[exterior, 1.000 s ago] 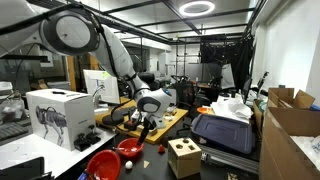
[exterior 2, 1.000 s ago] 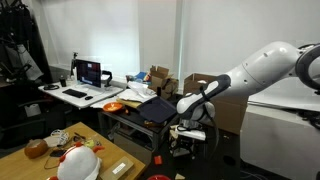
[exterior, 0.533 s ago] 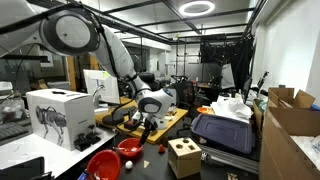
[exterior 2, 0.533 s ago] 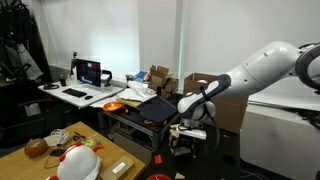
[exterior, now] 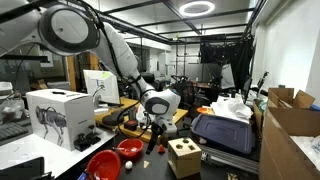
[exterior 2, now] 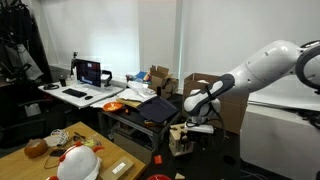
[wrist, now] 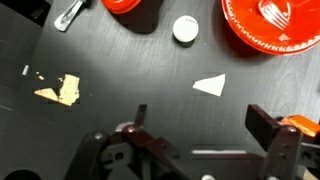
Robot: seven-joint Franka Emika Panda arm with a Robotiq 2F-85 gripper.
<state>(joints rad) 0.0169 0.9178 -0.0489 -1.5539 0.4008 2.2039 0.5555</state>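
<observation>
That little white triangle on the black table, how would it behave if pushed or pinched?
The white triangle looks flat and thin, so probably light and would slide rather than roll. Lying flush on the black table, it may be hard to pinch.

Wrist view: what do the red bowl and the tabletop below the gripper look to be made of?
Red bowl: probably plastic; glossy, even colour, fine ridges near the rim.
Tabletop: dark and matte with faint streaks, perhaps painted wood or laminate; the look leaves it open.
</observation>
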